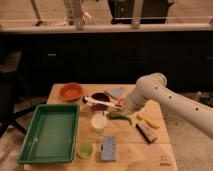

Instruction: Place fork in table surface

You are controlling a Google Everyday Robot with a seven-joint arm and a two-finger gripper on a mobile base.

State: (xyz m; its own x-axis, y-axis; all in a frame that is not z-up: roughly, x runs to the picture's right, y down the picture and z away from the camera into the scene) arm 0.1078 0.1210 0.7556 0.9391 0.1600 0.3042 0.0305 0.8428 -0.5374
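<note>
One bent arm (167, 97) — closed tool (125, 108) above the table surface (136, 150).

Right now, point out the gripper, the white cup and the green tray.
gripper (122, 106): camera view, arm's tip, beside the dark bowl (103, 95).
white cup (99, 121): camera view, its open top.
green tray (50, 132): camera view, its bare floor.

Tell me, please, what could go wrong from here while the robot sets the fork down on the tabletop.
1. The gripper, shut, hangs well above crowded items: the dark red bowl with its white-handled utensil, the white cup and a green vegetable. It could knock one of them.
2. I cannot make out the fork, so it might land on an item rather than on bare tabletop.
</note>
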